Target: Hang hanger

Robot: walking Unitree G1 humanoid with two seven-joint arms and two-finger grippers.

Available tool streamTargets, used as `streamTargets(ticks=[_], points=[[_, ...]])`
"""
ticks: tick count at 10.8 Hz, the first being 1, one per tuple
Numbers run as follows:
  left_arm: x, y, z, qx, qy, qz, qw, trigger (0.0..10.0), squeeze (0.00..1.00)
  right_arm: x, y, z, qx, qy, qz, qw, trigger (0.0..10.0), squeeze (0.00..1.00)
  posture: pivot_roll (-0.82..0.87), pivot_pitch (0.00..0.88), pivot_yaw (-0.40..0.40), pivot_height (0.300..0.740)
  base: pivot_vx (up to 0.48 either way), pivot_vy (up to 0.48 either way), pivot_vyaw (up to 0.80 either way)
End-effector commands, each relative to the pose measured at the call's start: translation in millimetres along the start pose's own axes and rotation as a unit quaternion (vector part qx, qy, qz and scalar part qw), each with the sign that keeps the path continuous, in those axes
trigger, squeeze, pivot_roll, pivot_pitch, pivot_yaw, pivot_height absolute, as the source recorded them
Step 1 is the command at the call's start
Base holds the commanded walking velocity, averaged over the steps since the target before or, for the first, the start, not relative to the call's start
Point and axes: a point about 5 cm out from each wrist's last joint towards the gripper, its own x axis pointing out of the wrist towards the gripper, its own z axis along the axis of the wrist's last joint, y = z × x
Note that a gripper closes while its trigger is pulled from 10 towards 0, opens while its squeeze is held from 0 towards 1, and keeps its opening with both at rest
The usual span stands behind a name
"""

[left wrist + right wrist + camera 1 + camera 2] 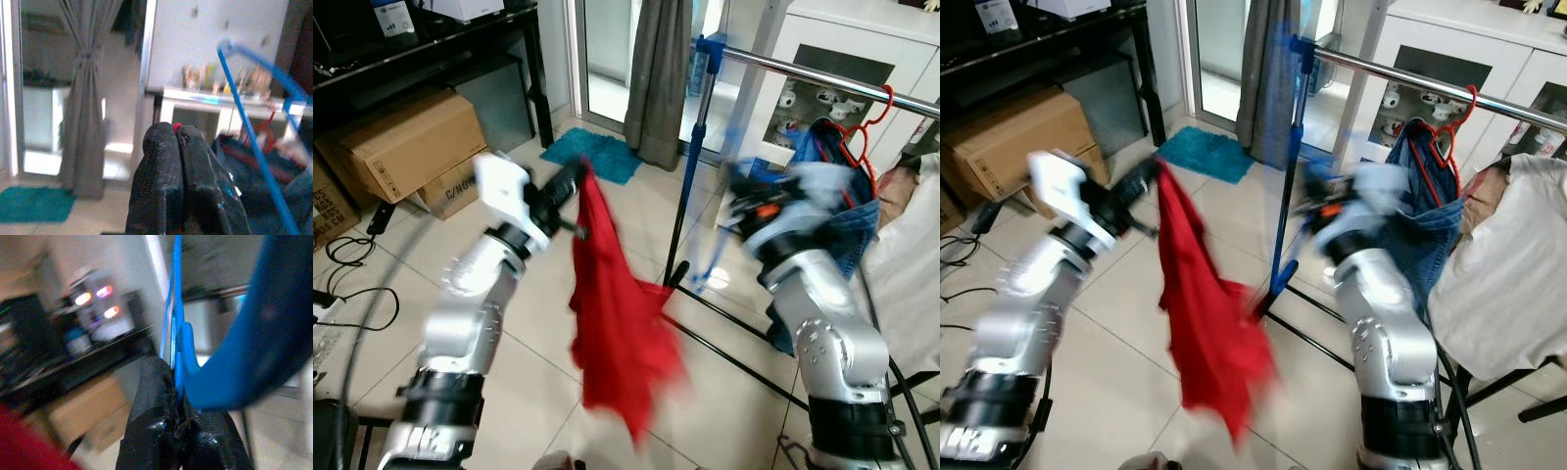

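My left gripper (576,184) is raised at the left, shut on the top of a red garment (617,323) that hangs down towards the floor. A speck of red shows between its fingertips (168,147) in the left wrist view. My right gripper (736,191), blurred, is shut on a blue hanger (220,357) just below the silver rail (803,70) of a clothes rack, beside its blue upright pole (690,166). A red hanger (867,122) carrying a denim garment (847,215) hangs on the rail to the right.
Cardboard boxes (411,147) sit under a black shelf at the left, and cables (352,255) lie on the tiles. A teal mat (592,154) and grey curtain (656,78) are behind. The rack's base bar (724,313) crosses the floor. White cloth (915,264) lies at right.
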Motion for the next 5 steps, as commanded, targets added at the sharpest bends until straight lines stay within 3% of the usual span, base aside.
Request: streamTargets(ticks=[1,2,3,4,5], points=[[-3.3,-1.3,10.5,-0.037,-0.025,0.01,0.999,0.0,0.0,0.2,-6.1,7.3,-0.007,-0.019,-0.017,1.0,0.0,0.0,0.0,0.0,0.008,0.74,0.0,0.0,0.0],[-7.6,-1.1,15.8,-0.079,-0.036,0.026,0.996,0.0,0.0,-5.6,-7.7,3.1,-0.037,-0.002,-0.014,0.999,0.0,0.0,0.0,0.0,0.013,0.74,0.0,0.0,0.0],[-16.3,-0.4,16.0,-0.082,-0.015,0.04,0.996,1.7,0.0,-18.3,-2.8,-6.7,-0.048,0.024,-0.003,0.999,10.0,0.0,-0.03,0.007,0.039,0.74,0.0,0.0,0.0],[-24.0,-1.5,10.3,-0.058,0.034,0.039,0.997,10.0,0.0,-33.3,3.4,-12.9,-0.049,0.045,0.009,0.998,10.0,0.0,-0.05,0.011,0.054,0.74,0.0,0.0,0.0],[-29.0,-5.9,6.4,-0.042,0.06,0.025,0.997,10.0,0.0,-46.7,3.7,-17.8,-0.049,0.062,-0.003,0.997,10.0,0.0,-0.07,0.011,0.063,0.74,0.0,0.0,0.0]])
